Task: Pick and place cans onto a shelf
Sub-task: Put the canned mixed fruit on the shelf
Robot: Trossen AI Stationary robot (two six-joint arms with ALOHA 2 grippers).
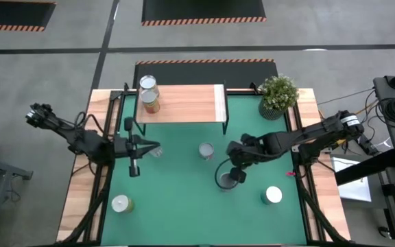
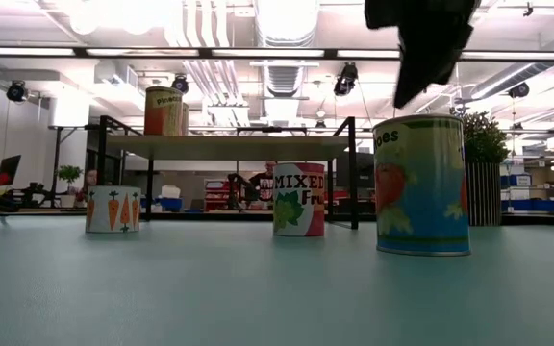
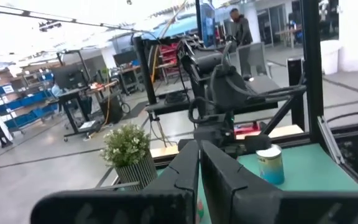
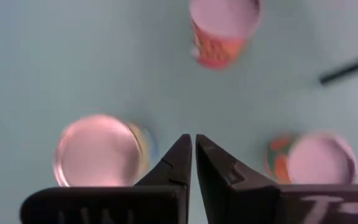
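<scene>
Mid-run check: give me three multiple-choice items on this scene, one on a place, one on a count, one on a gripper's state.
1. Where does the small potted green plant stand?
A on the light wooden shelf
B on the table, beside the shelf's paler end
C next to the left arm

2. How many cylindrical metal cans stand on the shelf?
A none
B two
C four

3. The right gripper is:
A open around a can
B shut, holding nothing
C shut on a can

Answers:
1 B, the high view shows it just past the pale strip.
2 B, both sit at the end away from the plant.
3 B, its fingers meet with nothing between them.
</scene>
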